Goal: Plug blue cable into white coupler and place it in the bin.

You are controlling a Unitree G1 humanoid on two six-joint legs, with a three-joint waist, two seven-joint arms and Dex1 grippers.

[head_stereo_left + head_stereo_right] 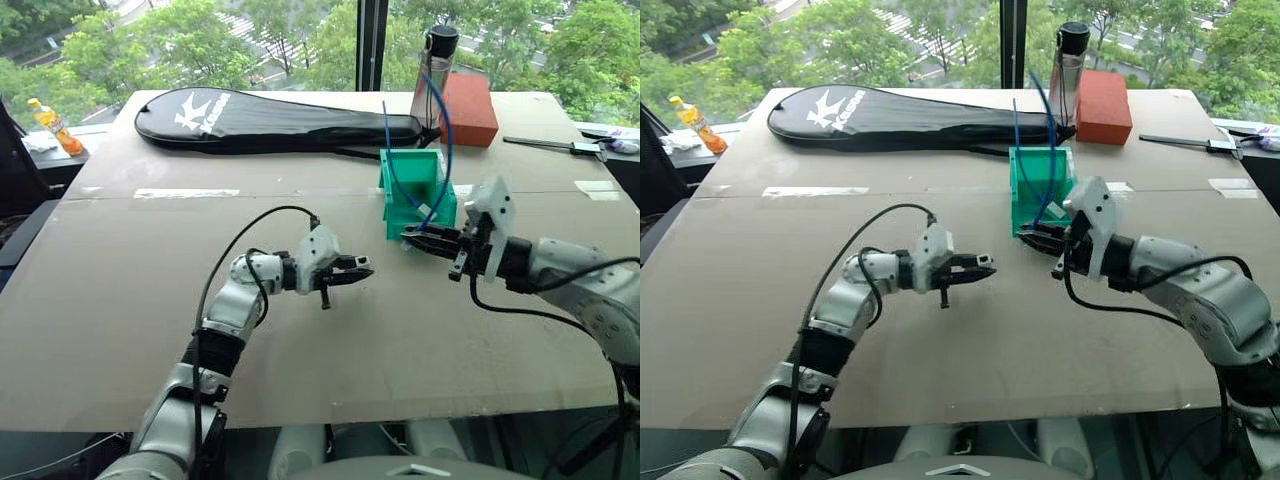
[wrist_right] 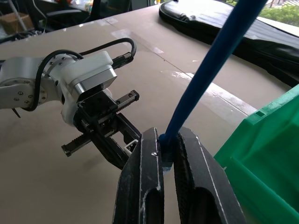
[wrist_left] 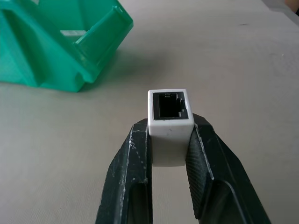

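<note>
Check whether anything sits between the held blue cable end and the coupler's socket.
Nothing visible does. The left gripper holds the white coupler with its socket uncovered; bare table separates it from the right gripper, shut on the blue cable.

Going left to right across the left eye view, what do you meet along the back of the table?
Orange drink bottle → black racket case → dark-capped bottle → red-brown block → tool near the right edge.
</note>
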